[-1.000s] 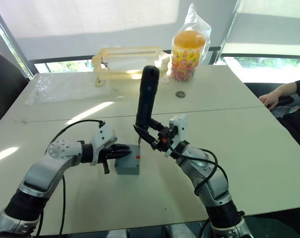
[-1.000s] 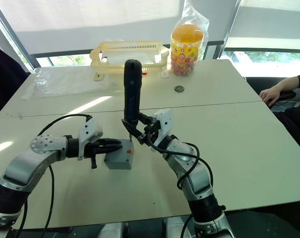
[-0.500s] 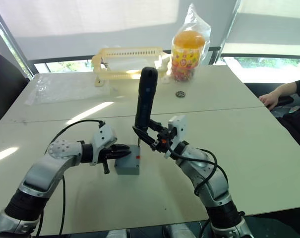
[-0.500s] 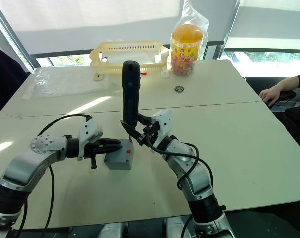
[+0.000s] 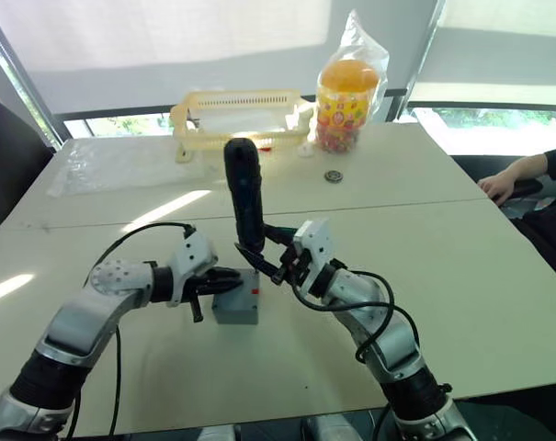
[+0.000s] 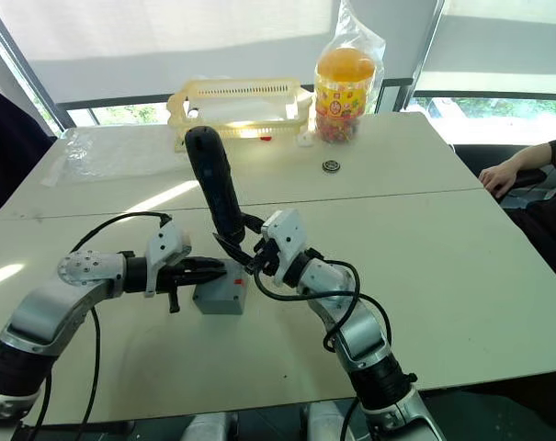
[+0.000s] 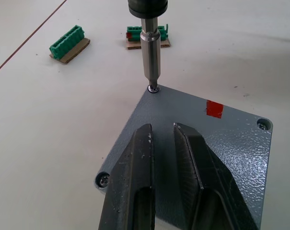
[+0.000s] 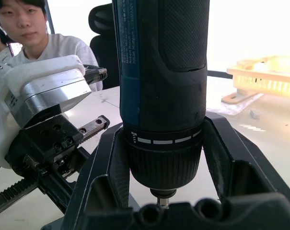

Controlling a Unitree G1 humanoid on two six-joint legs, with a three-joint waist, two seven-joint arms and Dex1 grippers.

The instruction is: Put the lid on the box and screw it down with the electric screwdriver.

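Screwdriver bit seating in a corner screw of the lidded box

The left gripper [image 7: 161, 143], its fingers [image 7: 135, 158] nearly pressed together, is resting flat on the small square grey speckled plastic lid [image 7: 221, 139] to steady it, while the right gripper [image 5: 268, 262] is pinching the thick dark blue-black cylindrical electric screwdriver [image 5: 244, 197], which is now leaning toward the robot's left rather than standing upright as it was a second ago; its thin metal bit [image 7: 149, 57] is touching a corner screw [image 7: 154, 89], so driving is probably beginning. The cube-like grey plastic box [image 5: 238, 301], red-marked, is sitting near the middle of the pale matte tabletop [image 5: 461, 248], lid already on.
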